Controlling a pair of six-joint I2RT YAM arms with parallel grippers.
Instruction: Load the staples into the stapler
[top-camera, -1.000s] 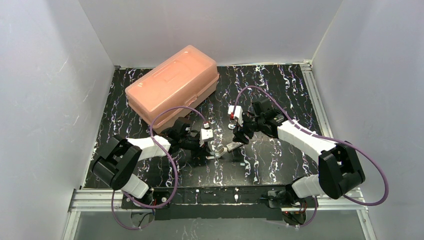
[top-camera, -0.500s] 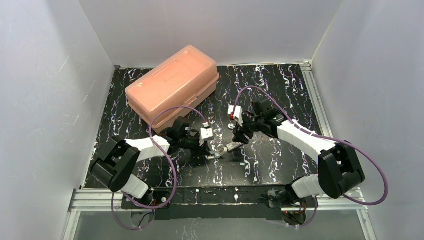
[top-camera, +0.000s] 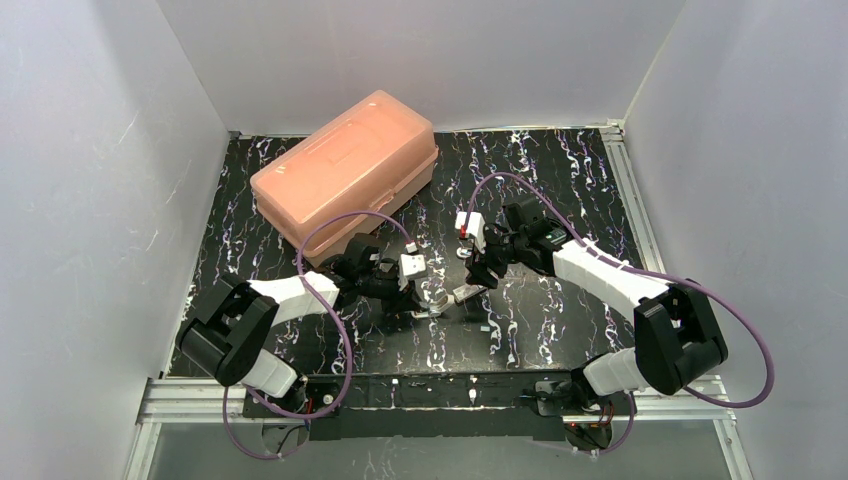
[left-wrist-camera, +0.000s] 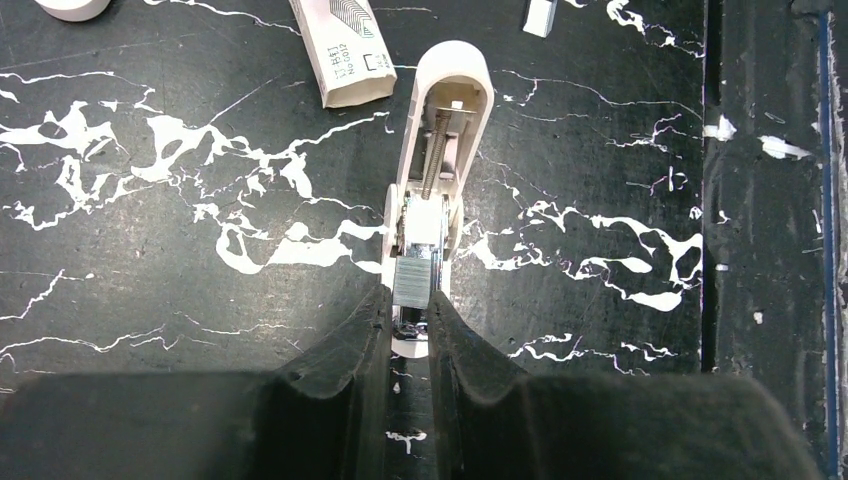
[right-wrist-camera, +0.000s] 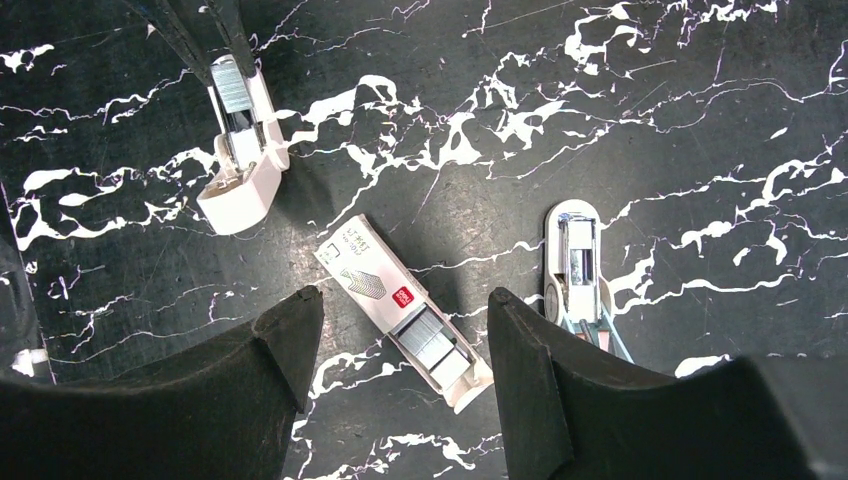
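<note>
Black marbled table (top-camera: 560, 170): pink case (top-camera: 345, 175), stapler (left-wrist-camera: 428, 215), staple box (right-wrist-camera: 400, 315).

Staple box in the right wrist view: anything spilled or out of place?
Nothing spilled. The staple box lies diagonally with its tray slid out and staples exposed, as expected mid-load. The stapler lies open; the left tool pinches a staple strip over its channel, seemingly not yet seated.

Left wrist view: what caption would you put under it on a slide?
Left jaws pinch a staple strip at the channel of the open stapler.
</note>
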